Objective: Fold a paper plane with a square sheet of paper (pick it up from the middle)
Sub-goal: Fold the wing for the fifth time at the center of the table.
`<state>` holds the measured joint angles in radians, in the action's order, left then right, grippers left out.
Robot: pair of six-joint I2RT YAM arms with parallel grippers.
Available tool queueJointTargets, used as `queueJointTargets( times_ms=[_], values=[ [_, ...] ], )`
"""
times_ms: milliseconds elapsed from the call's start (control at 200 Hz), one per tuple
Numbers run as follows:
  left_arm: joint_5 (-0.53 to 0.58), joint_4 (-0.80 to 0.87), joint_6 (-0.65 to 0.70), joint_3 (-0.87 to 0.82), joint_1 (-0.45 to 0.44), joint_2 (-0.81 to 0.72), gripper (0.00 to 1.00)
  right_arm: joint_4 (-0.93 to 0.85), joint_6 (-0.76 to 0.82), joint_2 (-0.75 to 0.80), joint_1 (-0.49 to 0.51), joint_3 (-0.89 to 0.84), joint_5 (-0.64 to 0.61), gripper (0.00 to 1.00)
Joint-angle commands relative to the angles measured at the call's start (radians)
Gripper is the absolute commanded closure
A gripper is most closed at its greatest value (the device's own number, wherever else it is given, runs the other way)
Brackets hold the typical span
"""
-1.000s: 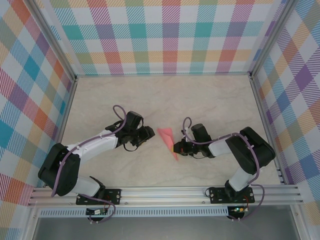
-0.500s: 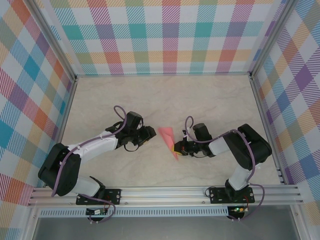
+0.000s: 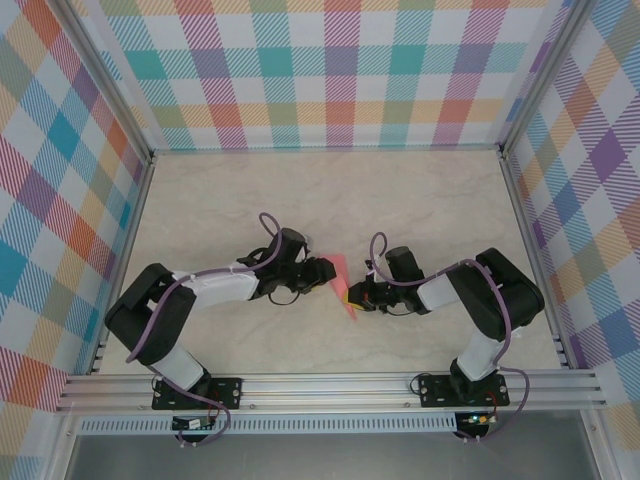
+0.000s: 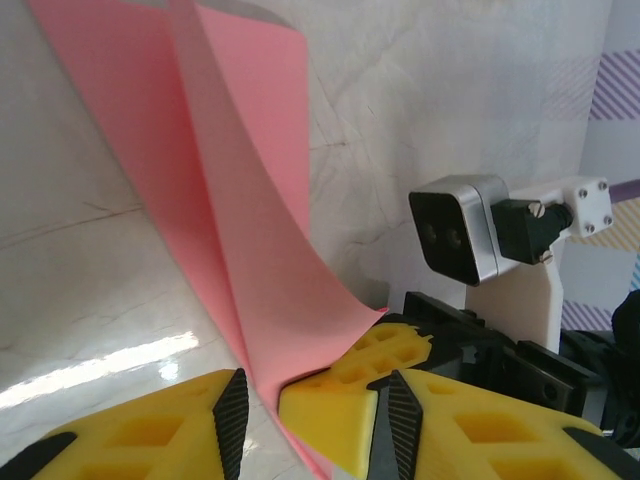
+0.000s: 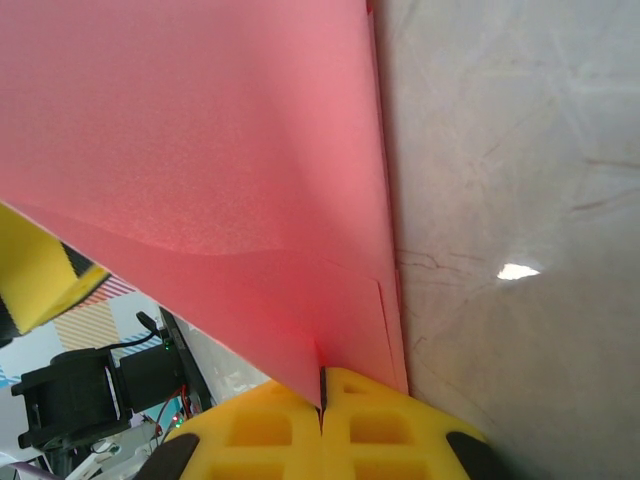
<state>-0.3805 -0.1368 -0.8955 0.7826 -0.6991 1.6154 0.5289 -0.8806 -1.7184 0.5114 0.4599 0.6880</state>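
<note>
While the right gripper [image 5: 322, 382] is pressed together on the near corner of the paper [image 5: 200, 150], its two yellow fingers meet with the pink layers pinched in the seam between them. The grip probably serves as an anchor, so that the sheet cannot slide while it is worked. From that pinch the paper rises at a slant off the table [image 5: 520, 200] and shows a long straight edge on its right side.

In the left wrist view, the left gripper [image 4: 313, 397] stands spread, one black pad on either side of the paper's lower edge. The right gripper's yellow tip lies just beside the right-hand pad. Whether either pad touches the paper cannot be told. This straddling pose suggests a second pinch, or a pressing of the crease, is being prepared.

The paper [image 4: 250, 230] is already folded, with two pink panels meeting along a crease that runs away from the fingers. Behind it the right wrist's camera [image 4: 455, 235] faces back.

From above, the left gripper [image 3: 328, 275] and right gripper [image 3: 352, 295] face each other with a gap between their tips at the paper [image 3: 341, 268]. It is a narrow pointed shape at mid-table [image 3: 330, 200], its tip toward the arm bases. By this shape, the plane looks partly formed.
</note>
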Motion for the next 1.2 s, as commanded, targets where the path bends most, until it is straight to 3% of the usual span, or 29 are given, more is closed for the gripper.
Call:
queueJointTargets(
  times_ms=[0, 380, 835, 1195],
  values=[
    [-0.042, -0.106, 0.026, 0.031, -0.022, 0.034, 0.57, -0.103, -0.012, -0.007, -0.004, -0.024, -0.078, 0.98],
    [-0.058, -0.224, 0.028, 0.049, -0.031, 0.14, 0.55, -0.11, -0.009, -0.021, -0.005, -0.024, -0.08, 0.98],
    [-0.055, -0.224, 0.047, 0.081, -0.03, 0.221, 0.55, -0.122, -0.026, -0.008, -0.005, -0.03, -0.102, 0.98],
    [0.03, -0.192, 0.073, -0.01, -0.029, -0.048, 0.49, -0.087, -0.103, 0.001, -0.004, -0.051, -0.103, 0.99]
  ],
)
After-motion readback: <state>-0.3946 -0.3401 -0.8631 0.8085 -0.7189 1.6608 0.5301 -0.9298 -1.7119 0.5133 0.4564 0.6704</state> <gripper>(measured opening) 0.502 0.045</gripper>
